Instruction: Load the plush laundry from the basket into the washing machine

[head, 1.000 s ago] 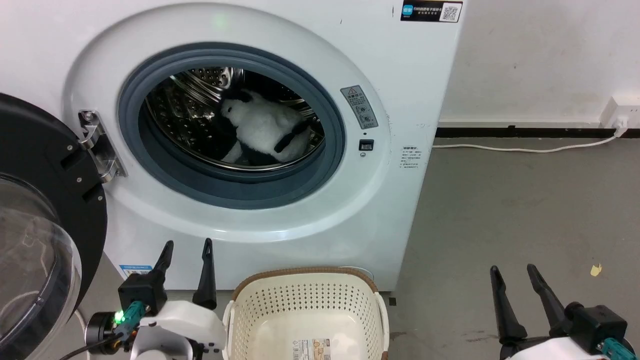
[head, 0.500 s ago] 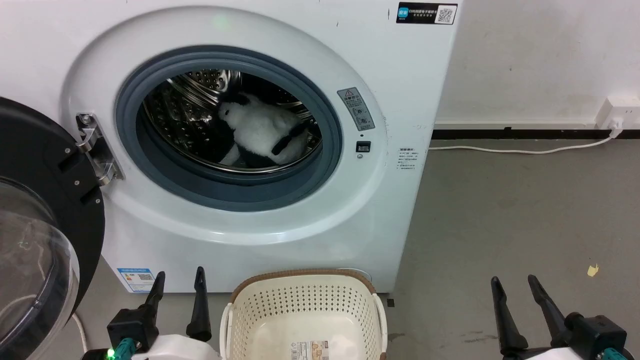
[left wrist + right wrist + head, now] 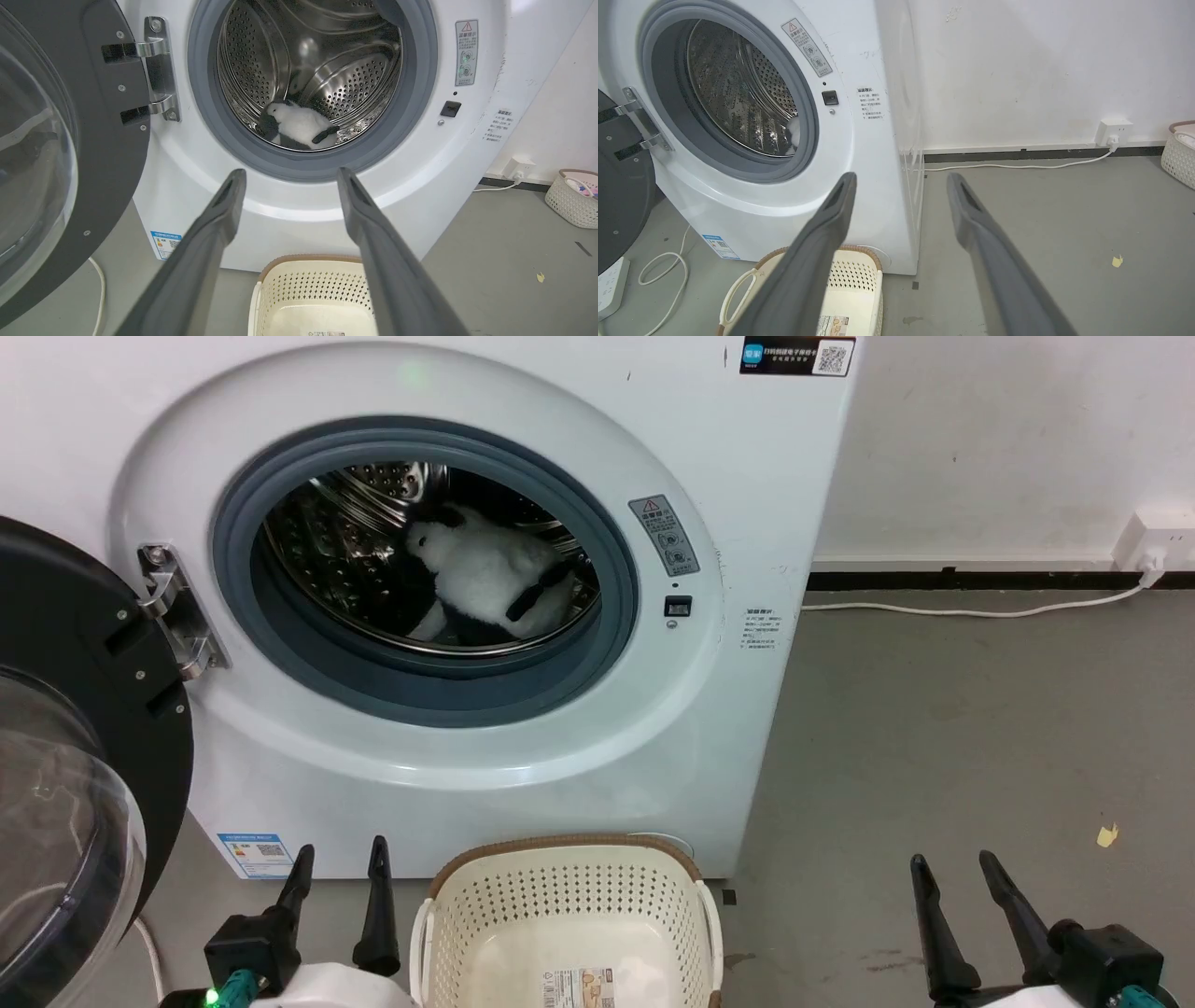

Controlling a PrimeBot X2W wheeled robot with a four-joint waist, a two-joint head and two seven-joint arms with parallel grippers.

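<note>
The white plush toy with black patches (image 3: 490,581) lies inside the steel drum of the washing machine (image 3: 738,728), also seen as the plush (image 3: 301,125) through the left wrist camera. The cream basket with brown rim (image 3: 560,847) stands on the floor before the washer, holding just its label sticker (image 3: 574,985). My left gripper (image 3: 341,854) is open at the basket's left, empty, low before the porthole. My right gripper (image 3: 952,861) is open and empty over the floor at the lower right. The black-framed glass door (image 3: 75,747) hangs open at the left.
A white cable (image 3: 971,611) runs along the floor to a wall socket (image 3: 1153,543) at the right. Another basket (image 3: 574,198) with items stands far right by the wall. A power strip (image 3: 609,289) and a loose cord (image 3: 663,273) lie left of the washer.
My left gripper has dropped lower and a little left of where it was one second ago. The head view has shifted slightly. The plush and basket stay put.
</note>
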